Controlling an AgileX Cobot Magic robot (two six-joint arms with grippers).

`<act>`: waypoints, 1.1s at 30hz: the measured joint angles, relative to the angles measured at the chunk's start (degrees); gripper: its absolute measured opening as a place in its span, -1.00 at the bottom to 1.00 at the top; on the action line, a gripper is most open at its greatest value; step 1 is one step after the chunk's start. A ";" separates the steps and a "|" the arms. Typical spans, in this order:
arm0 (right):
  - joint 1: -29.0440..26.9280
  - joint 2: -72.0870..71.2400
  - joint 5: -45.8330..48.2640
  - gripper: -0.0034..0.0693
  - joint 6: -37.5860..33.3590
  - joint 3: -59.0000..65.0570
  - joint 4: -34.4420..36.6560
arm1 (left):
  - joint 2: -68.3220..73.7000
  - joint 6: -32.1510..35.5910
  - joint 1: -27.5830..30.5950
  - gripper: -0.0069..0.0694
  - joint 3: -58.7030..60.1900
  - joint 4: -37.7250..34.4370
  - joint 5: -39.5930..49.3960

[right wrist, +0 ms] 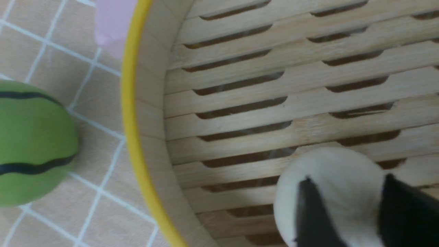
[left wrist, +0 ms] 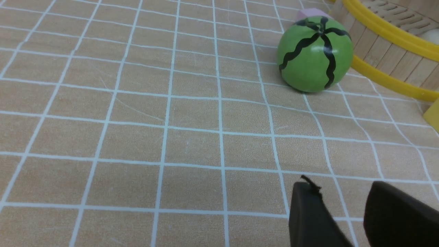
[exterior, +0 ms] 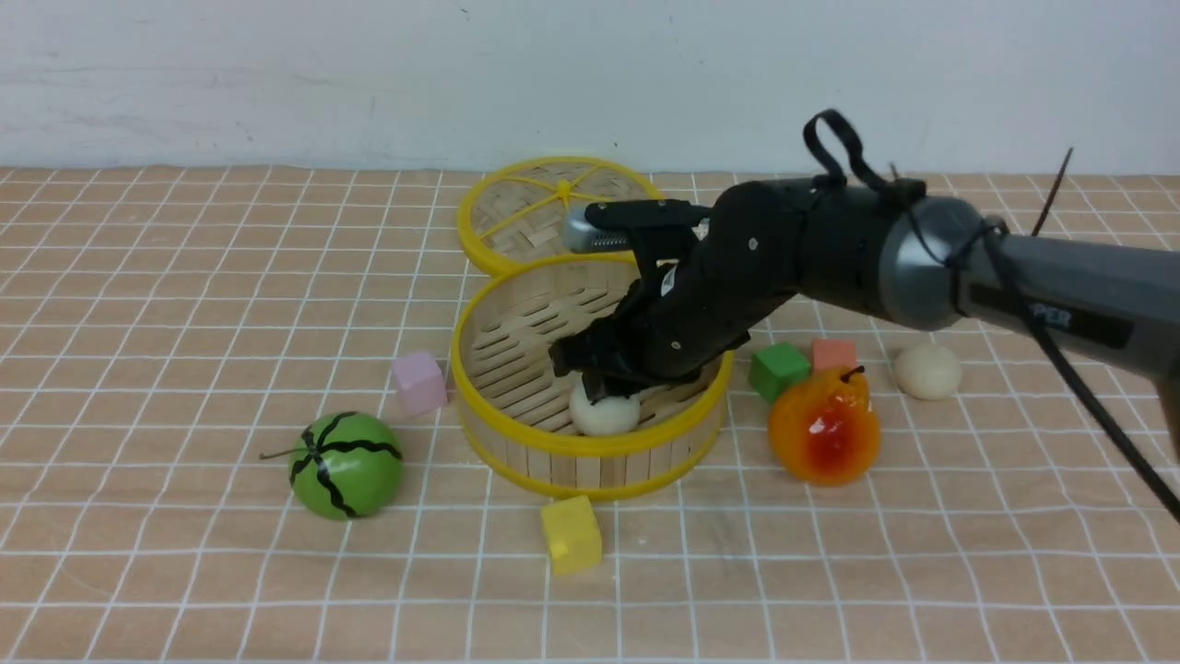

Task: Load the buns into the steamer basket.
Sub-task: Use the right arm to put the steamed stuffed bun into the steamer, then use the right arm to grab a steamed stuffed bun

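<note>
**One bun in, one waiting on the cloth**

Your right gripper (exterior: 599,373) hangs inside the steamer basket (exterior: 544,466). Its fingers are parted over a bun (exterior: 604,410) that sits on the slats by the near wall. I read that bun as lying free, not pinched, so count it home. A second bun (exterior: 927,371) lies out to the right, just beyond the pear (exterior: 823,426) and well apart from the basket. The third I can't find; the arm may hide it. Roughly a third done, by my reckoning.

Your left gripper (left wrist: 346,219) sits low over bare cloth on the melon's (exterior: 346,465) side, fingers apart with nothing between them.

The surface is a tan tablecloth (exterior: 184,295) gridded in white. The woven lid (exterior: 535,212) lies behind the basket, and a plain white wall (exterior: 277,74) closes the far edge.
</note>
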 joint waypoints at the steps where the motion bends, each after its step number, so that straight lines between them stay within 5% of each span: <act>1: 0.00 -0.48 0.32 0.11 0.00 0.06 -0.21 | 0.00 0.00 0.00 -0.19 0.00 0.00 0.00; 5: 0.00 -4.92 0.91 0.44 0.00 0.23 -1.33 | 0.00 0.00 0.00 -0.19 0.00 0.00 0.00; 10: -1.59 -11.03 1.08 0.54 0.00 0.23 -4.09 | 0.00 0.00 0.00 -0.19 0.00 0.00 0.00; 23: -17.30 -13.04 8.62 0.39 3.26 0.23 -12.20 | 0.00 0.00 0.00 -0.19 0.00 0.00 0.00; 33: -24.34 -4.81 9.28 0.15 7.43 0.30 -14.72 | 0.00 0.00 0.00 -0.19 0.00 0.00 0.00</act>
